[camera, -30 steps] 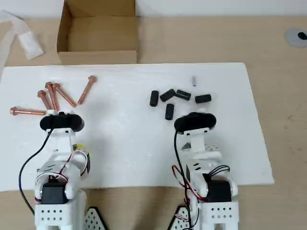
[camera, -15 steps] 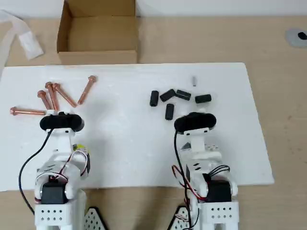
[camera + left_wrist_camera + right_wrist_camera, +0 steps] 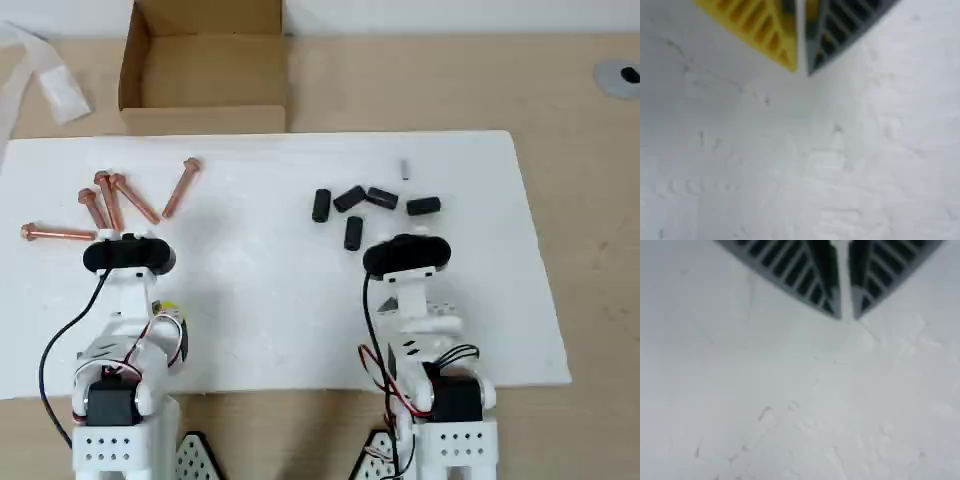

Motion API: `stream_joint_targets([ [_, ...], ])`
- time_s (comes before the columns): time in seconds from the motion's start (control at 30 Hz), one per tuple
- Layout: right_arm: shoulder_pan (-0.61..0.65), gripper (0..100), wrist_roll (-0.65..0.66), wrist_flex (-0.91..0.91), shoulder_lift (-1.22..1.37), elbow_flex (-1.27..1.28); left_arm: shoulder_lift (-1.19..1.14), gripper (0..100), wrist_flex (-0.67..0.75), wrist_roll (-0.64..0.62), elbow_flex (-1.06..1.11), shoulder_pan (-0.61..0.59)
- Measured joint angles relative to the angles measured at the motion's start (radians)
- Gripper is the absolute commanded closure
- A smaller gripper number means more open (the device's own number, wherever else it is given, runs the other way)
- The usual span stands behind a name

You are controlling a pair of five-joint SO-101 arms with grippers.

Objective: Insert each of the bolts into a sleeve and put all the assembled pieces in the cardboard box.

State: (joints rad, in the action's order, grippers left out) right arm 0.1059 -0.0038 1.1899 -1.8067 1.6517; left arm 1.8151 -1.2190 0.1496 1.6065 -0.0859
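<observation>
Bolts (copper) apart from sleeves

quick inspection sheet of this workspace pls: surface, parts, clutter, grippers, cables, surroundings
Surface: white sheet on a wooden table, lightly scuffed.
Job's things: five copper bolts loose on the sheet's left part; five black sleeves loose right of centre; none assembled; cardboard box open beyond the sheet, nothing seen inside.
Clutter: small grey piece near the sleeves; plastic bag and grey disc on the table.
Grippers: left gripper and right gripper both shut and empty, close over bare sheet.
Cables: black cable on the left arm; red and black wires on the right arm.
Surroundings: nothing seen.
</observation>
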Motion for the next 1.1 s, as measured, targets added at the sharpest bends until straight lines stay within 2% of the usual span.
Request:
stream_joint_targets([
  [0.3,0.000,99.0,0.000,0.000,0.000,0.000,0.000,99,0.000,0.008,0.000,0.000],
  [0.47,0.000,99.0,0.000,0.000,0.000,0.000,0.000,100,0.043,0.069,0.011,0.000],
  [0.57,0.017,99.0,0.003,0.000,0.000,0.000,-0.002,98,0.101,0.031,0.011,-0.087],
  [0.73,0.015,99.0,-0.084,0.000,0.000,0.000,-0.063,95,0.186,0.020,-0.018,-0.328],
  [0.9,0.015,99.0,-0.089,0.000,0.000,-0.035,-0.293,94,0.239,-0.015,-0.221,-0.425],
  [1.1,0.015,99.0,-0.074,-0.040,0.215,-0.196,-0.832,95,0.192,-0.190,-0.694,-0.440],
])
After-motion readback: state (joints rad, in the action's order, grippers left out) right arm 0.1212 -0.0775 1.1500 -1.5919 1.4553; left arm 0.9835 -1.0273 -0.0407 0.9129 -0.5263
